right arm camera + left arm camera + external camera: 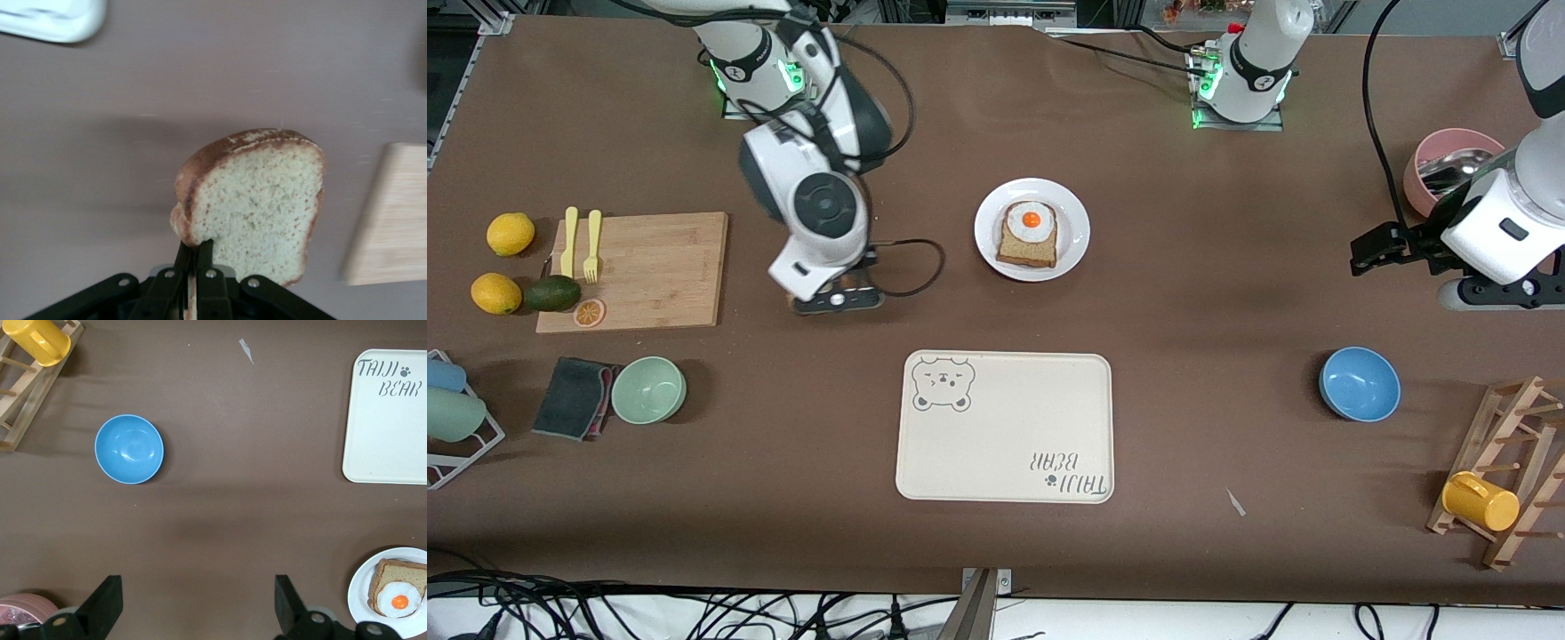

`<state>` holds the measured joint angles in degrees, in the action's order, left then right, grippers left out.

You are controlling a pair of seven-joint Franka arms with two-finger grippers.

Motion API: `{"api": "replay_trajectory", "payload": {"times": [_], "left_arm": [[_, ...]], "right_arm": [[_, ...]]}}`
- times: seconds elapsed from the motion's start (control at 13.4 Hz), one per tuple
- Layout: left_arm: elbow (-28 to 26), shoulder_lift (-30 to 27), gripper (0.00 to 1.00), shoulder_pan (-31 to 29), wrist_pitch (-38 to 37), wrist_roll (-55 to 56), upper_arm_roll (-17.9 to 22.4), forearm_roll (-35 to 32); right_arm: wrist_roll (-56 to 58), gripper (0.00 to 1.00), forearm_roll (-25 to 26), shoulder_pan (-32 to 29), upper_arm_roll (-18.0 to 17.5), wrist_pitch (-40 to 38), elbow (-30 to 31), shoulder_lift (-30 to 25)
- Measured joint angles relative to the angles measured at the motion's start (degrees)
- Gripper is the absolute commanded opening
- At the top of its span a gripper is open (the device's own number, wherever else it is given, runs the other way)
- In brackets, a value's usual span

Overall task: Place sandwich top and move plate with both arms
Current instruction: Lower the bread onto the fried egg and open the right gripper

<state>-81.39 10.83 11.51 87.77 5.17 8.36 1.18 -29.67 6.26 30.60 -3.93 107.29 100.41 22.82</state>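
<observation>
The sandwich top (257, 200), a speckled bread slice with a brown crust, hangs on edge with my right gripper (198, 250) shut on its crust. In the front view this gripper (834, 299) is over bare table between the wooden cutting board (640, 267) and the white plate (1074, 233); its wrist hides the slice there. On the plate lies another bread slice with a fried egg (1029, 233). My left gripper (197, 603) is open and empty above bare table at the left arm's end, its black fingers (1371, 247) pointing down at the table.
A cream bear tray (1005, 462) lies nearer the camera than the plate. A blue bowl (1359, 383), a pink bowl (1449, 169) and a mug rack (1507, 480) sit at the left arm's end. A green bowl (648, 389), forks and fruit surround the cutting board.
</observation>
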Motion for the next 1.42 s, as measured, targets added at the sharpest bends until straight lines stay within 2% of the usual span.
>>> {"api": "replay_trajectory", "payload": {"times": [0.6, 0.97, 1.05, 1.12, 1.2, 1.42], "left_arm": [[0.00, 0.00, 1.00, 0.00, 0.00, 0.00, 0.22, 0.00], [0.00, 0.00, 1.00, 0.00, 0.00, 0.00, 0.24, 0.00], [0.00, 0.00, 1.00, 0.00, 0.00, 0.00, 0.24, 0.00], [0.00, 0.00, 1.00, 0.00, 0.00, 0.00, 0.24, 0.00], [0.00, 0.00, 1.00, 0.00, 0.00, 0.00, 0.24, 0.00], [0.00, 0.00, 1.00, 0.00, 0.00, 0.00, 0.25, 0.00]], "right_arm": [[-24.80, 0.00, -8.99, 16.27, -0.29, 0.73, -16.00, 11.28], [-31.69, 0.00, -9.58, 22.37, -0.33, 10.36, -19.66, 18.70], [-31.91, 0.05, -9.59, 22.92, -0.33, 11.30, -19.78, 19.18], [-32.23, 0.67, -9.59, 23.24, -0.32, 11.56, -19.94, 19.48], [-32.38, 1.00, -9.59, 23.35, -0.30, 11.67, -20.04, 19.67], [-32.34, 1.00, -9.37, 23.34, 0.12, 13.51, -20.13, 19.76]]}}
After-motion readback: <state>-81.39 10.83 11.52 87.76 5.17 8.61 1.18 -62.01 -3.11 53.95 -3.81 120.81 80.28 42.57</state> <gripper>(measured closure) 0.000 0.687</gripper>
